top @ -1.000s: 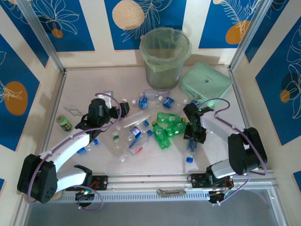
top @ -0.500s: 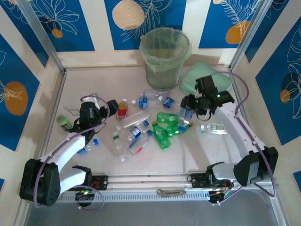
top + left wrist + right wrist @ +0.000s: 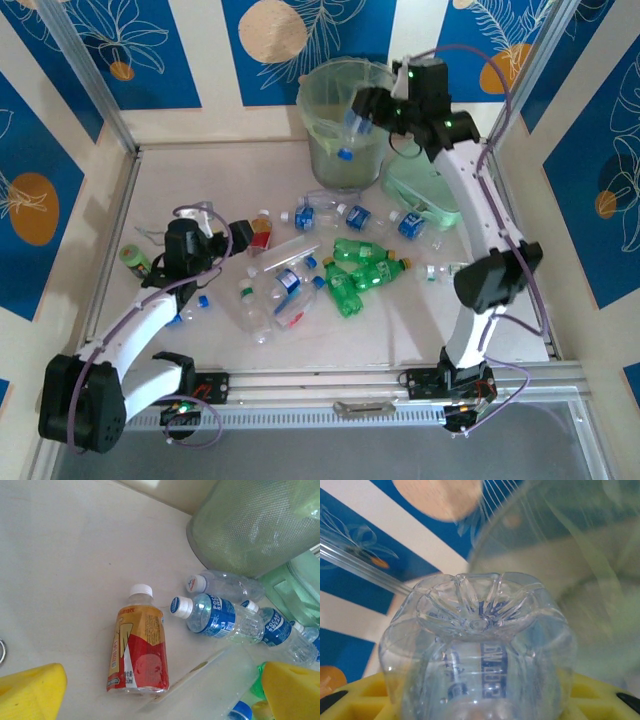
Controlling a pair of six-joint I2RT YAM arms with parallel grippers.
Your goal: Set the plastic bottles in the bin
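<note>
My right gripper (image 3: 365,110) is shut on a clear plastic bottle (image 3: 351,130) with a blue cap, which hangs cap-down over the mouth of the bin (image 3: 322,78). In the right wrist view the bottle's ribbed base (image 3: 477,625) sits between my yellow fingers (image 3: 350,702), with the bin's bag (image 3: 570,545) behind. My left gripper (image 3: 238,234) is open, low over the table, just left of a red-labelled bottle (image 3: 261,233) (image 3: 140,650) lying on its side. More bottles lie mid-table: green ones (image 3: 360,270), blue-labelled clear ones (image 3: 325,212) (image 3: 220,617).
A mint-green case lies beside the bin on the right. A green can lies at the left. Clear bottles (image 3: 270,295), some with blue caps, are scattered near the front; one bottle (image 3: 447,270) lies alone at the right.
The right arm has risen from the table beside the green bottles to above the bin, carrying the clear bottle. The left arm drew back leftward, uncovering the red-labelled bottle.
</note>
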